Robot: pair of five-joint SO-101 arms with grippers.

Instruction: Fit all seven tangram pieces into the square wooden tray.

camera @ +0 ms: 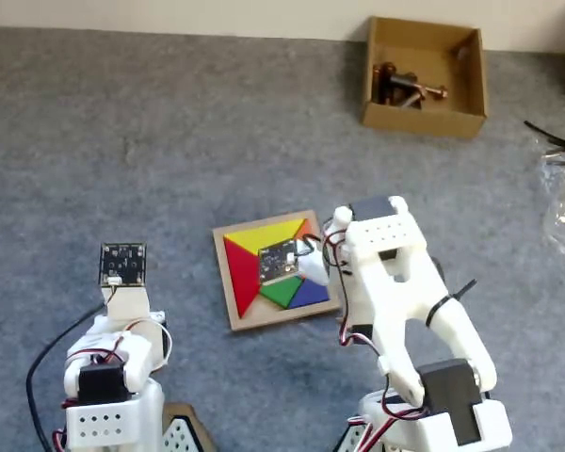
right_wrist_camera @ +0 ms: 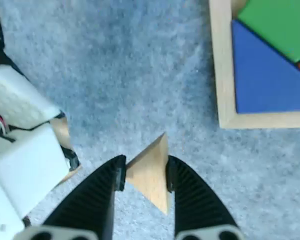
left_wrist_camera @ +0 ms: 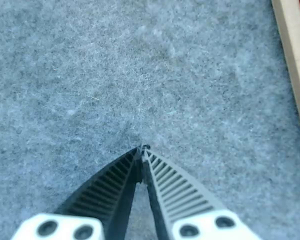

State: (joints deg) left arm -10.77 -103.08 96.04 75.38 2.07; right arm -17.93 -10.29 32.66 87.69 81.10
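Right end effector (right_wrist_camera: 146,169) pinching wood triangle (right_wrist_camera: 152,184) near tray (right_wrist_camera: 222,75); left end effector (left_wrist_camera: 141,151) closed, empty; right arm (camera: 405,282) overhangs tray; cardboard box (camera: 419,121) beyond.

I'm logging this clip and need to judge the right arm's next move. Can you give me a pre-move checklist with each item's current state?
1. Wooden triangle gripped between the right gripper fingers: ok.
2. Triangle outside the tray, over the carpet beside the frame: ok.
3. Free slot left in the tray for the triangle: cannot tell, since the right arm covers part of the tray in the high view.
4. Blue piece and green piece lying flat inside the frame: ok.
5. Left gripper shut and off the tray, over carpet: ok.
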